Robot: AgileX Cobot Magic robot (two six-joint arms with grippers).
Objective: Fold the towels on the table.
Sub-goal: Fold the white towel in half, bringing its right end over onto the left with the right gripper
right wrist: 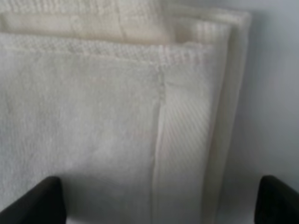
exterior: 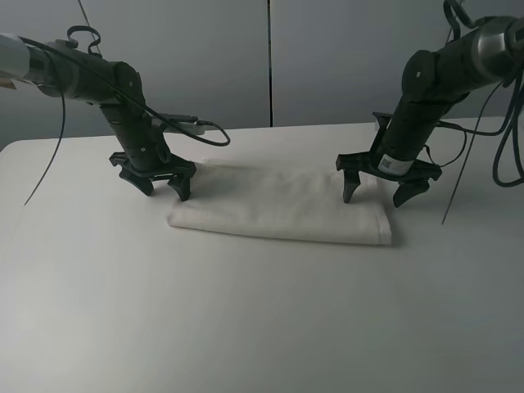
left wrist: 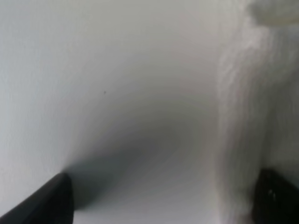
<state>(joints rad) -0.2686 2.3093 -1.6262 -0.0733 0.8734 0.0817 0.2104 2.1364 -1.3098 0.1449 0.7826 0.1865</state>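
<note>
The white towel (exterior: pixel 278 211) lies folded into a long strip across the middle of the table (exterior: pixel 246 327). My left gripper (exterior: pixel 164 190) stands open at the towel's left far corner, one fingertip by the cloth and the other on bare table. In the left wrist view the gripper (left wrist: pixel 161 200) faces the tabletop (left wrist: pixel 93 70), with the towel's edge (left wrist: pixel 243 116) at one side. My right gripper (exterior: pixel 374 198) is open and straddles the towel's right end. The right wrist view shows stacked towel layers (right wrist: pixel 93 116) with a woven border band between the spread fingers of the gripper (right wrist: pixel 159 200).
Grey wall panels (exterior: pixel 270 57) stand behind the table's far edge. Cables (exterior: pixel 483 155) hang from the right arm down to the table at the right. White tabletop stretches wide in front of the towel.
</note>
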